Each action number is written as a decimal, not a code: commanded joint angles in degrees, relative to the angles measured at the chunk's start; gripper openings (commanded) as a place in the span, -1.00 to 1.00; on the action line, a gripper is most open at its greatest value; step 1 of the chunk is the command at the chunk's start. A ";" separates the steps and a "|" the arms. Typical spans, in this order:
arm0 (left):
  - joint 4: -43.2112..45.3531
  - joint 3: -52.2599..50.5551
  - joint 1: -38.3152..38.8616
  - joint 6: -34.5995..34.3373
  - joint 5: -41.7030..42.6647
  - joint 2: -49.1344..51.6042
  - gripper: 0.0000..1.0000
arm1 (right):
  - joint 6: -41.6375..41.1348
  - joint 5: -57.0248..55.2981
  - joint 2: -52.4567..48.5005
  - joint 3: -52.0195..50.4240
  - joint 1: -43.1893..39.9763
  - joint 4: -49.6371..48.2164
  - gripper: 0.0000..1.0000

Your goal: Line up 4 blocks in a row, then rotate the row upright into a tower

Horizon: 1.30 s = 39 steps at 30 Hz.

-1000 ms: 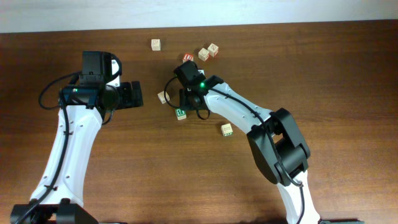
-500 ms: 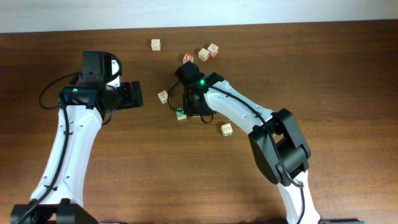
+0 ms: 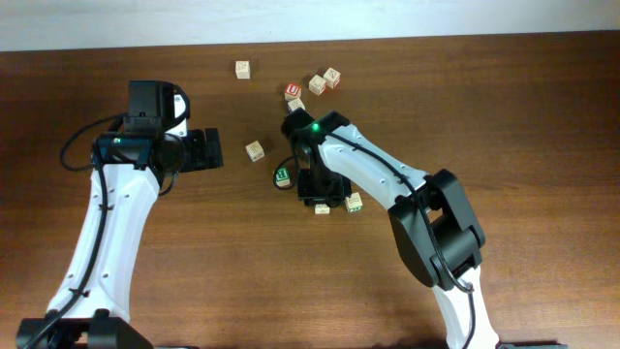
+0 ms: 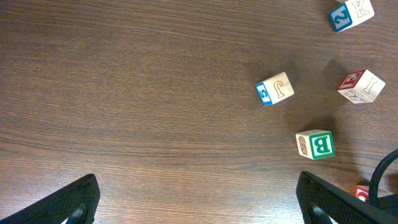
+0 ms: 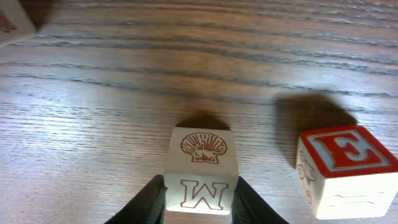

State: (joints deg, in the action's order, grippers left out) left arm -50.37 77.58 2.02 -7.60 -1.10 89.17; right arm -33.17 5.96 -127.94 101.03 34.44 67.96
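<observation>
Right fingers (image 5: 154, 200) clasp the M block (image 5: 202, 167) by two opposite side faces, near mid-tabletop (image 5: 93, 93). Judged light, rigid, smooth-sided wood; flat parallel faces suit a square, centred pinch, since corners would slip. Left fingers (image 4: 71, 198) stand wide, empty.

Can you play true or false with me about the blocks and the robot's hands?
1. The right hand has a finger on each side of the shell block. True.
2. The left hand is holding a block. False: it is open and empty.
3. The B block has a white letter. True.
4. The E block sits on top of the shell block. False: it stands beside it, apart, on the table.
</observation>
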 commanded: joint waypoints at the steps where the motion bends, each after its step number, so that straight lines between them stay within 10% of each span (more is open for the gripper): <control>1: -0.24 1.16 -0.31 -0.72 -0.17 0.31 0.98 | 0.50 -0.33 -1.01 -0.90 -2.40 1.42 -0.32; 12: -0.24 1.16 -0.31 -0.72 -0.17 0.31 0.99 | 6.62 -0.35 -1.01 10.71 -2.58 9.25 0.08; 25: 0.57 1.16 -5.68 -0.72 -2.80 0.31 0.99 | 8.98 -0.15 -5.62 10.40 2.78 -15.98 0.30; 39: -0.04 1.16 -5.68 -0.72 -1.05 0.31 0.99 | 6.49 -0.13 -7.43 10.58 4.07 -9.57 -0.35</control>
State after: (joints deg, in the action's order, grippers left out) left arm -50.28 77.58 -3.40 -7.60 -3.20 89.17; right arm -24.25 6.13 -134.65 111.22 38.11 55.22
